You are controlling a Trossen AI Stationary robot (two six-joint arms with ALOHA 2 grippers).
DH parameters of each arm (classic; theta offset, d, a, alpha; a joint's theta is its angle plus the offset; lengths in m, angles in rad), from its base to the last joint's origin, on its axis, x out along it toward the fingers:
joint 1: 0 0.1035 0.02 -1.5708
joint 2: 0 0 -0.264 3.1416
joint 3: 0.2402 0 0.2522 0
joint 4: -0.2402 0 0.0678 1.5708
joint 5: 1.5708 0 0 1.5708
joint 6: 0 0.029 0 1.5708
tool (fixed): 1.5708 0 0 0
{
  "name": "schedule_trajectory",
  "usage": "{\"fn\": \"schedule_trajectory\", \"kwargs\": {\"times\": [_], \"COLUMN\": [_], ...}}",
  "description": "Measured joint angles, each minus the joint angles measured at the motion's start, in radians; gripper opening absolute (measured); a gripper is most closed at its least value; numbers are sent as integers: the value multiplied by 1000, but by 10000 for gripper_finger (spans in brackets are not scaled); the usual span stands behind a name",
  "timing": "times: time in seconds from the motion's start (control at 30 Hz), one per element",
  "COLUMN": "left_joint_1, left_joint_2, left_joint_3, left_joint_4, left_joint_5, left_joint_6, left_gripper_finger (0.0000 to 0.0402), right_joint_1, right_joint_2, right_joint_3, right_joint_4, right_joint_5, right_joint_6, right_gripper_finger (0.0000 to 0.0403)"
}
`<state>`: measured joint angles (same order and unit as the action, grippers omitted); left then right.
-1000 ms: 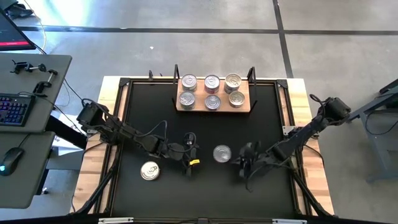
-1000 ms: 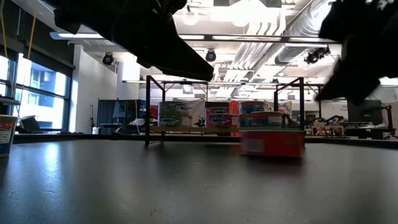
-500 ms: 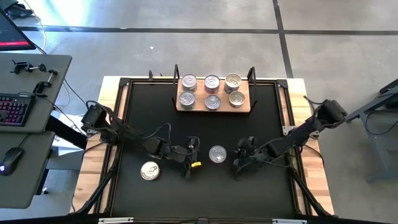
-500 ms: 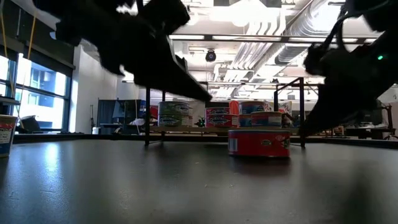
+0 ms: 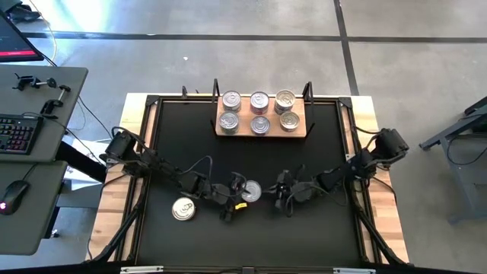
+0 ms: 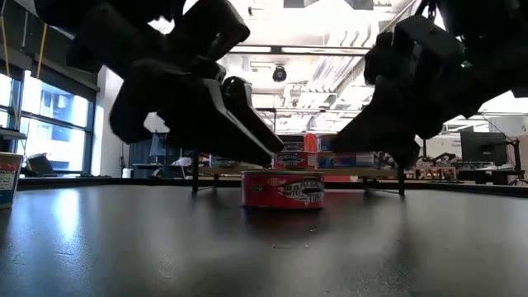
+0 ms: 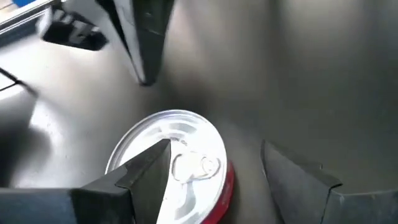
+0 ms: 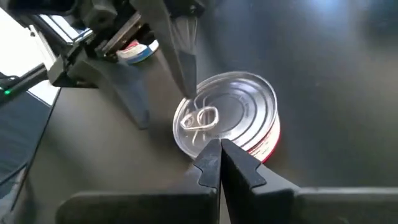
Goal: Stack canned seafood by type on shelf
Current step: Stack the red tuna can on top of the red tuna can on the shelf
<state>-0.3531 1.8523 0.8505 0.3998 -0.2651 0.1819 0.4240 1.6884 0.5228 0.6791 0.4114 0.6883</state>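
red-sided can sits mid-table, well short of the shelf. my right gripper, fingers pressed together, noses its rim; my left gripper is spread, one finger over its top, the other off to its side.

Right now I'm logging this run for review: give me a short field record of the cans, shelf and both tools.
shelf: wooden board at the table's far edge, six cans in two rows
red-sided can: upright on the black tabletop, between both tools
loose can: alone on the table's left
left tool: open, one finger over the red-sided can, the other beside it
right tool: shut, tips against that can's side
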Motion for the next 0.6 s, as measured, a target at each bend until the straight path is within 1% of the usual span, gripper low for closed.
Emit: {"fn": "schedule_trajectory", "kwargs": {"times": [0.1,0.2,0.33,0.47,0.6], "left_joint_1": [9,28,52,73,88], "left_joint_2": [0,0,0,-2,5], "left_joint_3": [0,0,0,2,3], "left_joint_4": [-25,-62,-101,-148,-149], "left_joint_5": [12,13,43,69,86], "left_joint_6": [30,32,54,84,88], "left_gripper_finger": [236,221,190,155,110], "right_joint_1": [1,8,31,53,67], "right_joint_2": [-1,-1,-1,-1,-2], "right_joint_3": [0,0,0,0,0], "right_joint_4": [-2,-3,27,114,179], "right_joint_5": [-1,-1,0,0,0], "right_joint_6": [-25,-74,-211,-366,-507], "right_gripper_finger": [0,0,0,0,0]}}
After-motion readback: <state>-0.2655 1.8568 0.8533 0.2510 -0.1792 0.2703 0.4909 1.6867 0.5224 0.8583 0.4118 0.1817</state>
